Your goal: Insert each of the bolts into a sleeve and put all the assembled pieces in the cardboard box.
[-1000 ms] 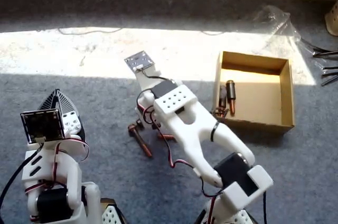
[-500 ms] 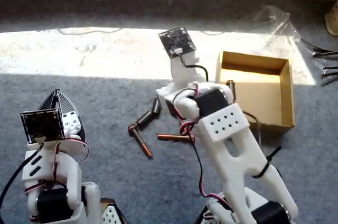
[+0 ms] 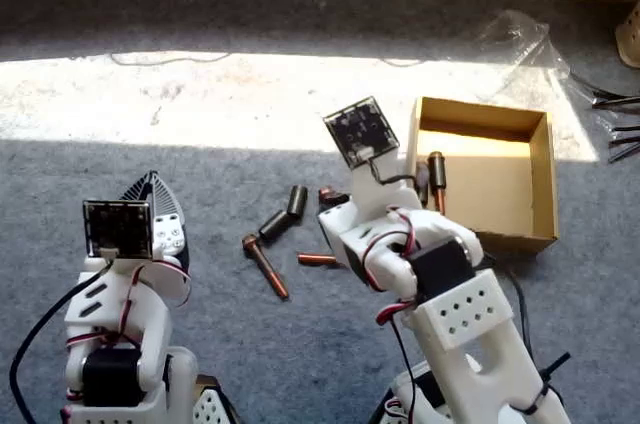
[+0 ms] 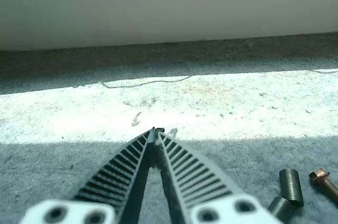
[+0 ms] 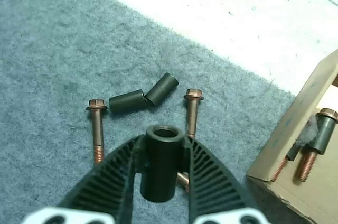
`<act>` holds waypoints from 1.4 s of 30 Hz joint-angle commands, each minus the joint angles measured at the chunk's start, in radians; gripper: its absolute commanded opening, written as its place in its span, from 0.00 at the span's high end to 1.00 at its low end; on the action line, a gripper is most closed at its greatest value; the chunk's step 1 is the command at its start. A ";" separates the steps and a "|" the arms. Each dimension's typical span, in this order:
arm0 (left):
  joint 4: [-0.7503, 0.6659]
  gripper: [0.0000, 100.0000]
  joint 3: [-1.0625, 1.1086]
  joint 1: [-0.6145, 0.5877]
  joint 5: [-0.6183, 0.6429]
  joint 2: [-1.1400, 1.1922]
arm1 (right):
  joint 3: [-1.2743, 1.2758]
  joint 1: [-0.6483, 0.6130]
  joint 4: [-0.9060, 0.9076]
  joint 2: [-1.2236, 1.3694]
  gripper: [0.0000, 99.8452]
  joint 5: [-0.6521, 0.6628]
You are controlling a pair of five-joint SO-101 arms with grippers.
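As tool (image 5: 162,143) grips one sleeve (image 5: 160,168), two sleeves (image 5: 127,101) (image 5: 161,87) loose

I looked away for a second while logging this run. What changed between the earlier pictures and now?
The right gripper, now holding a sleeve, swung from over the loose sleeves toward the box. The left gripper shifted slightly toward the sleeves. The long bolt on the carpet and the box stayed put.

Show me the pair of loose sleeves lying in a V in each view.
High view: sleeve pair left of the cardboard box.
Left wrist view: sleeve pair beside a bolt head.
Right wrist view: sleeve pair between two bolts, beyond the held sleeve.
Landmark: sunlit strip just past them.
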 commanded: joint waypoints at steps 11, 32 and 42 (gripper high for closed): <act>-0.109 0.90 0.056 0.094 0.219 -0.004 | 0.173 0.018 -0.005 -0.222 1.00 0.014; 0.152 0.90 -0.516 0.188 0.598 0.931 | 0.397 0.151 -0.186 -0.226 1.00 0.009; 0.183 0.90 -0.575 0.297 0.830 1.262 | 0.397 0.165 -0.186 -0.226 1.00 0.009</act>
